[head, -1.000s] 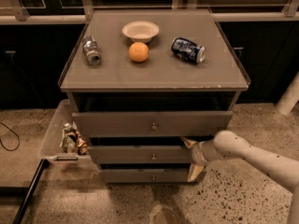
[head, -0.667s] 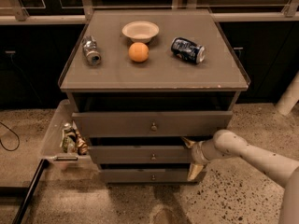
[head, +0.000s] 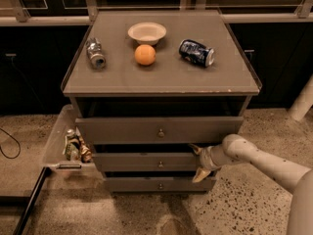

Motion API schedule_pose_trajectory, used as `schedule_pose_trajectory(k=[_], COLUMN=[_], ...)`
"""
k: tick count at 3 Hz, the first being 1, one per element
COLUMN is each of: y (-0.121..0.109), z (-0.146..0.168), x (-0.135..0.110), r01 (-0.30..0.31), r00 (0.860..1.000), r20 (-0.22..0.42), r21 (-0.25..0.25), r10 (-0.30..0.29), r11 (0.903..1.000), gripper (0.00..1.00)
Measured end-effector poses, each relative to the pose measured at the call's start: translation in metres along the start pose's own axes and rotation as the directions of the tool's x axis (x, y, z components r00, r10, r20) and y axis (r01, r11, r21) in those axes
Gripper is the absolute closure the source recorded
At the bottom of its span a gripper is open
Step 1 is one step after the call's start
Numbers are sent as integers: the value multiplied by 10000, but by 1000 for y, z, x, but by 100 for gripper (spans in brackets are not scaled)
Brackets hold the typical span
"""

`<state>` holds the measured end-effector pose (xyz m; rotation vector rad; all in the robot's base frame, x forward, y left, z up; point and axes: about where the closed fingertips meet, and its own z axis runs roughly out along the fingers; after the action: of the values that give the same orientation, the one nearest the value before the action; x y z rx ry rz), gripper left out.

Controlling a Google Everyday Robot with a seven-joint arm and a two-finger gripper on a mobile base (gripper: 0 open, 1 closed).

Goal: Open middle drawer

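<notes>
The middle drawer (head: 146,162) is a grey-brown flat front with a small round knob (head: 160,164). It sits between the taller top drawer (head: 159,129), which stands pulled out, and the shortest bottom drawer (head: 159,184). My gripper (head: 197,162) is at the right end of the middle drawer front. Its fingers are spread, one fingertip (head: 195,149) above the front's top edge and one (head: 200,176) below its bottom edge. The white arm (head: 259,160) reaches in from the lower right.
On the cabinet top (head: 161,77) are a white bowl (head: 146,32), an orange (head: 145,54), a silver can (head: 95,53) and a blue can (head: 196,52), both lying down. A side tray (head: 61,146) with snack packs hangs at left. A white post (head: 303,102) stands at right.
</notes>
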<state>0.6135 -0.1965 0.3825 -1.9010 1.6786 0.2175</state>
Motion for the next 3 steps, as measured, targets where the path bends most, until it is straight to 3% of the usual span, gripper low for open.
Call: schedule_pose_trajectory(k=[3], y=[-6], z=[-11], x=[-6], r01=[1], r00=[10000], r20=[0], r21=[0], r10=[-1], r11=[10000], gripper=[89])
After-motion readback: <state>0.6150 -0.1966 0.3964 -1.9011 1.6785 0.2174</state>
